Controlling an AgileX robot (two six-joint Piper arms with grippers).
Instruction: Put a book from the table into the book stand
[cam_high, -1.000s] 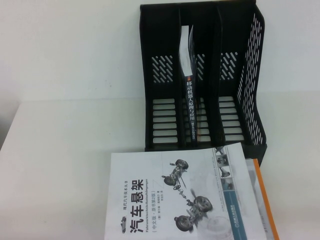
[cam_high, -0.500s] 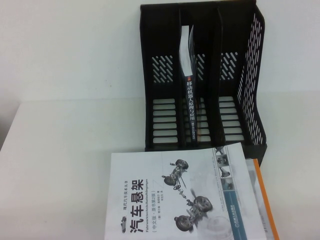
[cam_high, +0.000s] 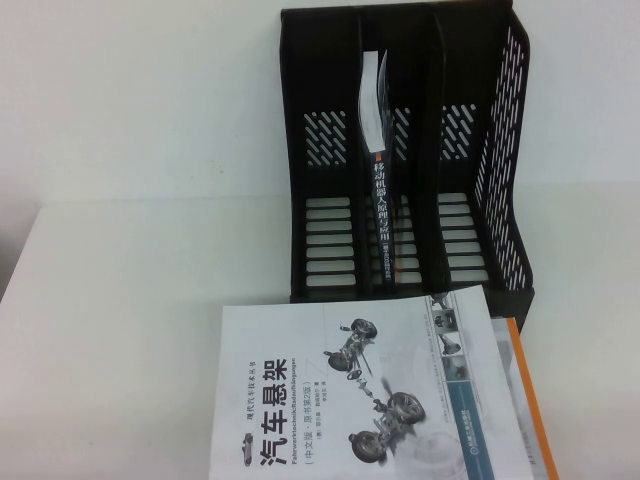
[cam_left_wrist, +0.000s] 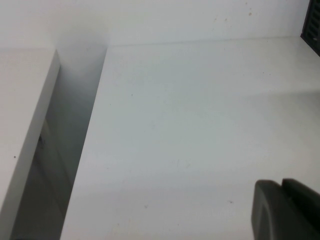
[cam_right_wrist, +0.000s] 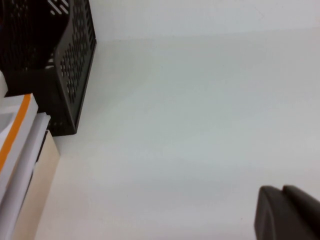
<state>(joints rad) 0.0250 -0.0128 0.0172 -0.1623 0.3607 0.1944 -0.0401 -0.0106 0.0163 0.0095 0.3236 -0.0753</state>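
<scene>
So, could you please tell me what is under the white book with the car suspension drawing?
An orange-edged book lies under the white book, only its right edge showing; its cover is hidden. Neither gripper is near.

White car-suspension book (cam_high: 360, 390) overlaps orange-edged book (cam_high: 530, 400).

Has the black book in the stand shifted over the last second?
No. The book sits in the same middle slot of the book stand, spine lined up with the same base slats.

Left end effector (cam_left_wrist: 287, 210) closed, poised above bare surface; right end effector (cam_right_wrist: 290, 212) likewise raised
</scene>
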